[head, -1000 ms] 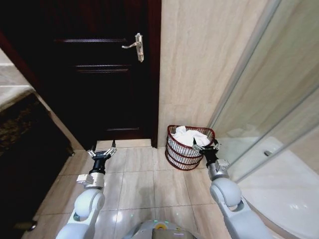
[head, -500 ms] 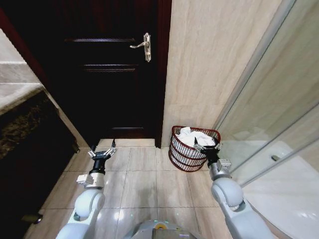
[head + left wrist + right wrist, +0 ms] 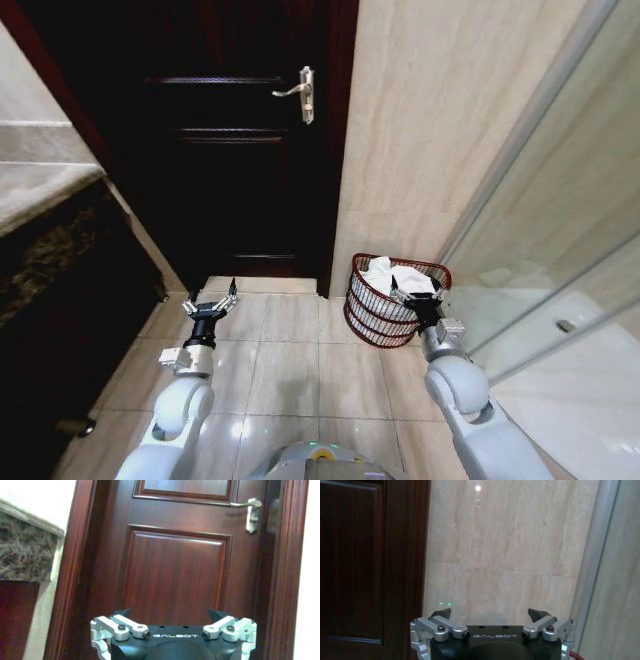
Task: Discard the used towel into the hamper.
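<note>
The hamper (image 3: 368, 311), a round dark red wire basket, stands on the tiled floor against the beige wall, just right of the door. A white towel (image 3: 392, 276) lies crumpled inside it. My right gripper (image 3: 415, 293) hangs open at the hamper's near right rim, with nothing between its fingers; in the right wrist view this gripper (image 3: 490, 614) faces the beige wall, and a sliver of the red hamper (image 3: 575, 655) shows beside it. My left gripper (image 3: 211, 300) is open and empty over the floor tiles in front of the door; in the left wrist view the gripper (image 3: 170, 614) faces the door.
A dark wooden door (image 3: 220, 160) with a silver handle (image 3: 303, 93) is shut straight ahead. A dark vanity cabinet with a stone top (image 3: 45, 240) runs along the left. A glass shower screen (image 3: 560, 230) closes off the right. Open floor tiles (image 3: 290, 370) lie between them.
The whole head picture has slid to the right, so the camera has moved. Both grippers stay open and hold their pose, and the towel stays in the hamper.
</note>
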### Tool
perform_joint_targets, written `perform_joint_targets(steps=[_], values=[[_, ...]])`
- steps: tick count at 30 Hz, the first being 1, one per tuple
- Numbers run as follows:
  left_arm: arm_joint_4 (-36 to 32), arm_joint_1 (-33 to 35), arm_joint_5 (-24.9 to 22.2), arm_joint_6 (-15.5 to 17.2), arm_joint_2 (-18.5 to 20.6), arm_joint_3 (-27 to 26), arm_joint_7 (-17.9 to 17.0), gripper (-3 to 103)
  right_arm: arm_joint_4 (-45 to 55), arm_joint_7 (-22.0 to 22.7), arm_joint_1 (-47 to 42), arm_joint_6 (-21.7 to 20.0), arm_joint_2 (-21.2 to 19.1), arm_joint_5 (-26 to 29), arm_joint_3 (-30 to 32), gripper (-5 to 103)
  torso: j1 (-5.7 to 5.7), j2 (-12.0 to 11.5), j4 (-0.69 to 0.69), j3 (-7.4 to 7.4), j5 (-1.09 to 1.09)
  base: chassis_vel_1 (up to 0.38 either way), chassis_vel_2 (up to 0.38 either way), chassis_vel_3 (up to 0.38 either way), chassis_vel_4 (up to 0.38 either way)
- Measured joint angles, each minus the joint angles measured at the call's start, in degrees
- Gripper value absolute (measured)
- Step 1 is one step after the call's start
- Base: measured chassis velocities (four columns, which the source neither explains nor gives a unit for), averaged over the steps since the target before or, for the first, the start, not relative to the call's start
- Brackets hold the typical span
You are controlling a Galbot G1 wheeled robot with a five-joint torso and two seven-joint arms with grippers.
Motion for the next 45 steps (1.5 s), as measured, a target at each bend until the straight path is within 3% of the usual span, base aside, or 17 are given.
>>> perform_joint_targets(steps=[12, 18, 24, 27, 34, 38, 40, 45], values=[[-0.2, -0.9, 0.6, 1.6, 0.1, 0.3, 0.0, 100, -0.4, 0.1, 0.0, 0.6, 0.2, 0.1, 1.1, 100, 0.11, 0.3, -0.01, 0.21, 0.01, 0.0, 0.0, 0.0, 0.0], [-0.3, -1.4, 0.8, 1.9, 0.2, 0.8, 0.1, 100, -0.5, 0.6, 0.5, 0.8, 0.5, -0.1, 1.6, 100, 0.61, 1.7, -0.02, 1.07, 0.0, 0.0, 0.0, 0.0, 0.0], [-1.0, -1.4, 0.9, 3.1, 0.6, 0.7, 0.5, 100, -0.6, 5.0, 0.4, 0.5, 1.5, -1.8, 3.8, 100, 1.15, 3.4, -0.02, 2.27, 0.01, 0.0, 0.0, 0.0, 0.0], [-1.5, -1.3, 1.2, 4.4, 0.8, 0.5, 0.7, 100, -0.6, 5.1, -0.4, 0.9, 2.0, -3.5, 6.1, 100, 1.43, 4.1, -0.01, 2.7, 0.01, 0.0, 0.0, 0.0, 0.0], [-2.7, -1.7, 1.3, 6.9, 1.5, 0.3, 0.7, 100, 1.9, 0.3, -4.1, 1.7, 3.1, -3.5, 12.5, 100, 2.01, 5.6, -0.02, 3.6, 0.01, 0.0, 0.0, 0.0, 0.0], [-4.8, -2.3, 1.1, 9.9, 2.1, 0.2, 0.4, 100, 6.9, -3.5, -8.2, 1.5, 4.5, -0.5, 15.6, 100, 2.35, 6.7, -0.02, 4.3, 0.01, 0.0, 0.0, 0.0, 0.0], [-6.9, -3.0, 1.3, 13.2, 2.4, 0.2, -0.5, 100, 10.4, -6.5, -10.8, 0.5, 6.1, 0.4, 17.8, 100, 2.58, 7.4, -0.02, 4.78, 0.0, 0.0, 0.0, 0.0, 0.0], [-8.9, -4.1, 1.3, 16.0, 2.7, 0.4, -1.2, 100, 12.9, -9.8, -12.7, -0.1, 8.7, 0.9, 20.9, 100, 2.93, 8.4, -0.02, 5.4, 0.01, 0.0, 0.0, 0.0, 0.0]])
